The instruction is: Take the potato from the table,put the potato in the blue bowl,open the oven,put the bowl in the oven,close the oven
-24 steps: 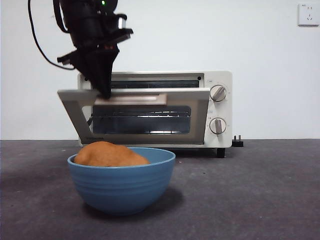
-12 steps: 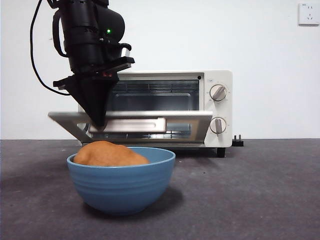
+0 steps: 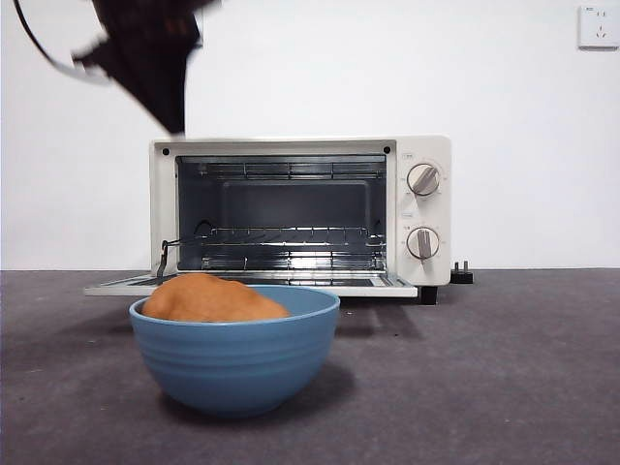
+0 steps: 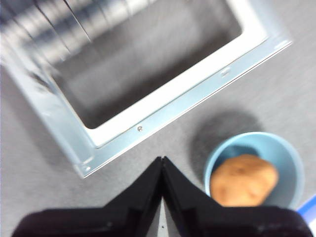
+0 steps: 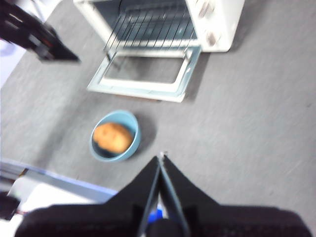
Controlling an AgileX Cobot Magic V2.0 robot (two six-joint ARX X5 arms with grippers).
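Dropped fully flat since 0.5 s ago: door of the oven (image 3: pixel 300 208), now open. Left gripper (image 4: pixel 162 165) had let go and lifted off the handle, jaws closed, empty. Potato (image 3: pixel 208 298) sat in blue bowl (image 3: pixel 235 360) near table (image 3: pixel 504 378) front edge. Right gripper (image 5: pixel 160 163) waited, closed, empty. Bowl transfer looked next.

Plain white wall (image 3: pixel 523 126) behind a dark grey surface.

A white socket (image 3: pixel 598 27) sat in the frame's upper right corner; a black plug (image 3: pixel 462 274) rested low against the wall, right of centre. Light was even.
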